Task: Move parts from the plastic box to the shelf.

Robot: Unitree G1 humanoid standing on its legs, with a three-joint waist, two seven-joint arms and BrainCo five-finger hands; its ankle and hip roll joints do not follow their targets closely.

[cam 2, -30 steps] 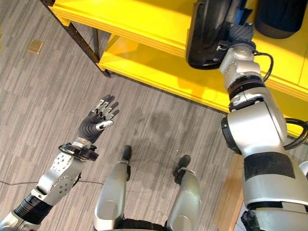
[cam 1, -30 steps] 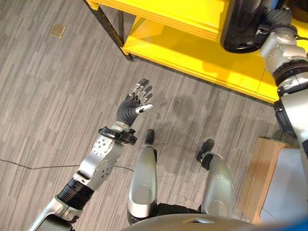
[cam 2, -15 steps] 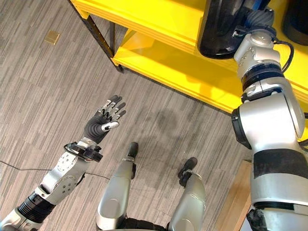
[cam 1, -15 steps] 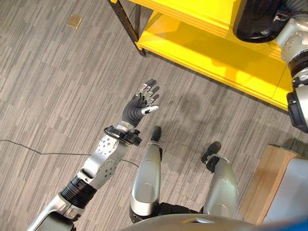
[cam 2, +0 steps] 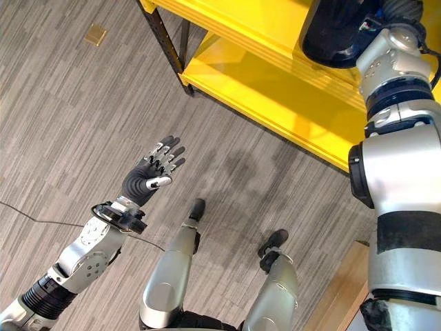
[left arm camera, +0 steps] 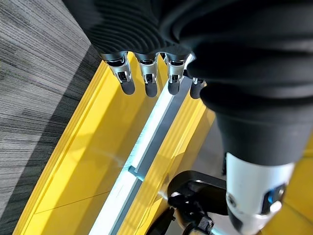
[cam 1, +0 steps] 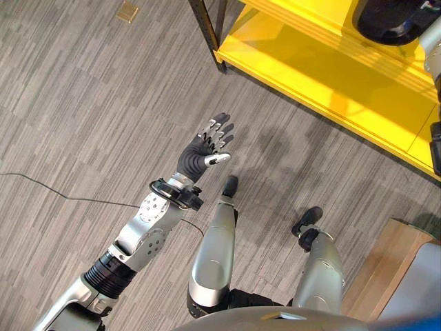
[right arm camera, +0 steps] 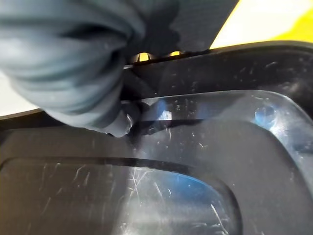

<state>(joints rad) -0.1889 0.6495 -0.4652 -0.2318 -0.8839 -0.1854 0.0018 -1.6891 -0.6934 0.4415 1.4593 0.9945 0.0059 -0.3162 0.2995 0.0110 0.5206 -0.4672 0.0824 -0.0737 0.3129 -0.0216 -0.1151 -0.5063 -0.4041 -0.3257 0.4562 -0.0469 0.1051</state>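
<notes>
Black part (cam 2: 337, 34), carried further onto yellow shelf (cam 2: 275, 89) by right hand (right arm camera: 105, 105), grip unreadable; left hand (cam 1: 205, 146) idle, fingers spread; placement nearly complete.

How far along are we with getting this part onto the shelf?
The black part is up at the yellow shelf, and the right hand is against it; its grip is hidden. Whether the part is fully set down is unclear. The left hand is open over the floor, carrying nothing. Letting go remains.
</notes>
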